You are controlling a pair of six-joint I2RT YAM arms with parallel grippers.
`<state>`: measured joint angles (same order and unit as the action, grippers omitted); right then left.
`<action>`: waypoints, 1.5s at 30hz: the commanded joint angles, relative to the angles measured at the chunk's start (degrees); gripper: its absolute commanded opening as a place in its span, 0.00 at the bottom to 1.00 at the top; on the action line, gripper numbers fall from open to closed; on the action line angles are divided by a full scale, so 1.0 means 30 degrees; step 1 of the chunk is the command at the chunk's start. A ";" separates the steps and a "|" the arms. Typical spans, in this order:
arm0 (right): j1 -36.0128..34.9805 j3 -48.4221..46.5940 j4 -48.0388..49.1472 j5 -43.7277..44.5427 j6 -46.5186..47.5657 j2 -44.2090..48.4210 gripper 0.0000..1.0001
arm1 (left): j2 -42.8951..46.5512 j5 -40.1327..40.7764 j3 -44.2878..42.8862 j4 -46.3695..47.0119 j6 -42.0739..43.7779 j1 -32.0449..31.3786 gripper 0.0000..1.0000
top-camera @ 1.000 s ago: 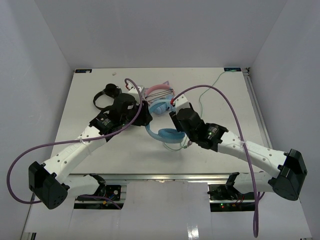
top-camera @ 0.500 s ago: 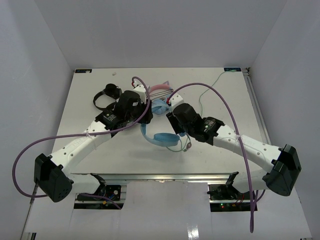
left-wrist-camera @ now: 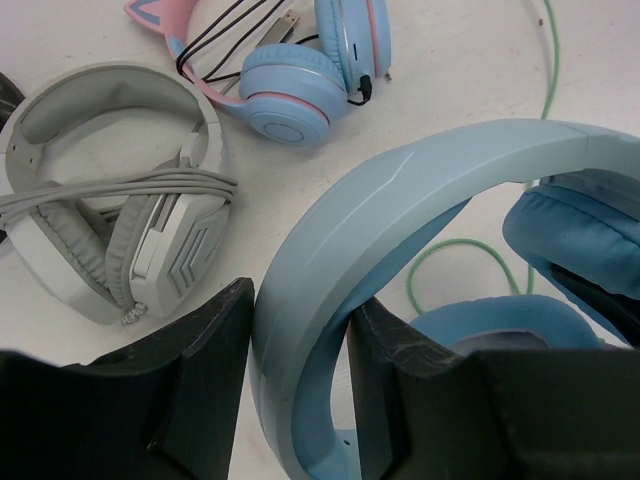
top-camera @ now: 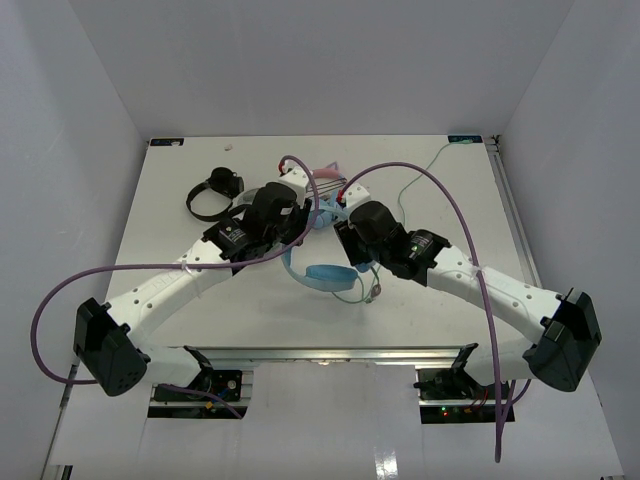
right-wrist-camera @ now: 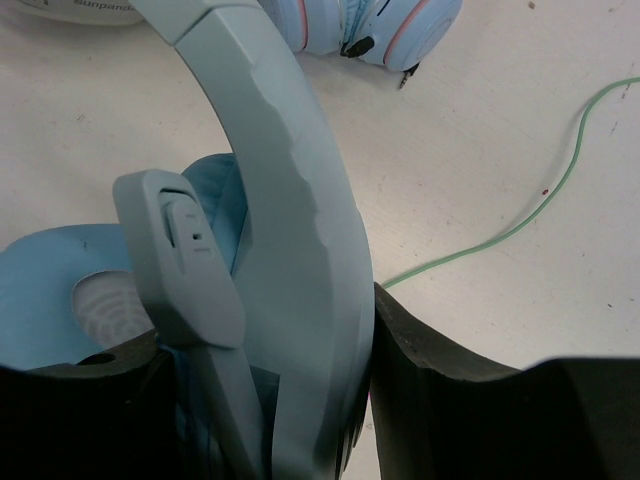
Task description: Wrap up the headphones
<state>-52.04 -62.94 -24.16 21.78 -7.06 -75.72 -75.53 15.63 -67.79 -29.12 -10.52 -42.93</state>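
Note:
The light-blue headphones (top-camera: pixel 325 276) are held between both grippers near the table's middle. In the left wrist view their headband (left-wrist-camera: pixel 400 190) arches up from between my fingers, with the padded cups (left-wrist-camera: pixel 580 235) at the right. My left gripper (left-wrist-camera: pixel 300 370) is part open around the headband, also seen from above (top-camera: pixel 300 228). My right gripper (right-wrist-camera: pixel 270 400) is shut on the other side of the headband (right-wrist-camera: pixel 290 200), beside the slider arm and a cup (right-wrist-camera: pixel 60 290); from above it sits at the band's right (top-camera: pixel 345 242). The pale-green cable (top-camera: pixel 415 185) trails to the far right corner.
A pink cat-ear pair with blue cups (left-wrist-camera: pixel 300 85) lies just beyond, with a thin black cord. A grey-white pair (left-wrist-camera: pixel 120 190) wrapped in its own cable lies to its left. A black pair (top-camera: pixel 212 192) lies at the far left. The table's right rail (top-camera: pixel 515 230) is well clear of the grippers.
Both grippers have moved only a little, and the light-blue headphones are about where they were. The left arm has turned its wrist a little.

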 commanded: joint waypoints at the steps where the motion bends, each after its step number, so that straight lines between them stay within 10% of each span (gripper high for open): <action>1: 0.0087 -0.0847 0.0408 -0.1103 -0.0189 -0.0044 0.08 | -0.0248 0.2956 -0.0724 0.0045 0.0083 -0.0620 0.50; 38: 0.0942 -0.0671 0.0112 -0.2371 -0.0458 -0.0157 0.08 | -0.1682 0.8471 -0.0255 -0.2577 -0.0512 -0.2949 0.55; 45: 0.0942 -0.0710 0.0151 -0.3035 -0.0400 -0.0150 0.08 | -0.2020 0.7209 -0.0450 -0.2282 -0.0682 -0.2974 0.08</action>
<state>-49.52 -62.92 -27.00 14.76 -7.37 -77.00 -81.85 38.22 -67.79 -35.59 -11.84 -52.29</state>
